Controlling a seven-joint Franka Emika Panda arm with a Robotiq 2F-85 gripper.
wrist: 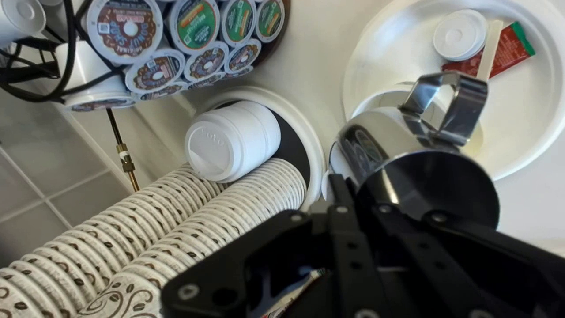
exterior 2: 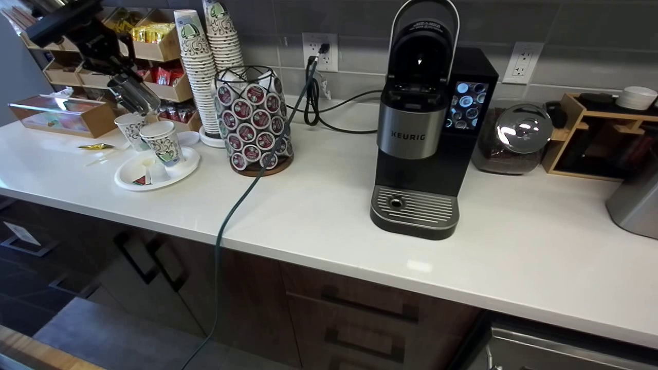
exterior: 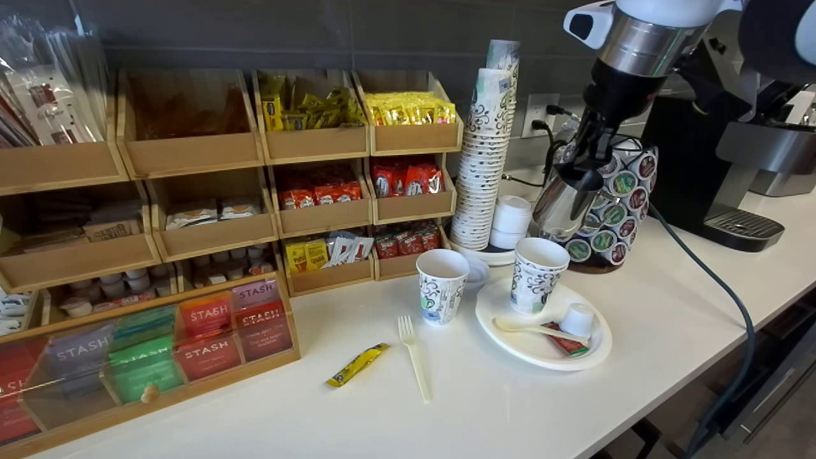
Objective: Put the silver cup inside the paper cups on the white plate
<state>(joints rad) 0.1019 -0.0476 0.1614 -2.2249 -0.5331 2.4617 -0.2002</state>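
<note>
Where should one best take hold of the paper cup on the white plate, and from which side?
The paper cup is probably best pinched at its rim, from above, one finger inside: it stands upright, mouth open upward. The claw must first release the silver cup.

Arm (exterior: pixel 669 9) shell white, smooth, rounded. White lug (exterior: pixel 604 19) juts from its side, dark rounded inset (exterior: pixel 581 25) in the face. Next a shiny metal collar (exterior: pixel 653 48), cylindrical, pale streaks of reflected light on it; then a black coupling (exterior: pixel 628 80), tapering toward the gripper (wrist: pixel 356 196). Also in an exterior view: large dark round housing (exterior: pixel 774 32), whitish patch (exterior: pixel 808 37) at its edge. Flat black slab (exterior 2: pixel 59 23) by the wrist, in an exterior view. Wrist view, closer: angular black linkage (wrist: pixel 234 254), round silvery screw heads (wrist: pixel 188 291) bright against it; fingers (wrist: pixel 346 234) straight, narrow, black, dotted with small dark holes (wrist: pixel 354 264).
</note>
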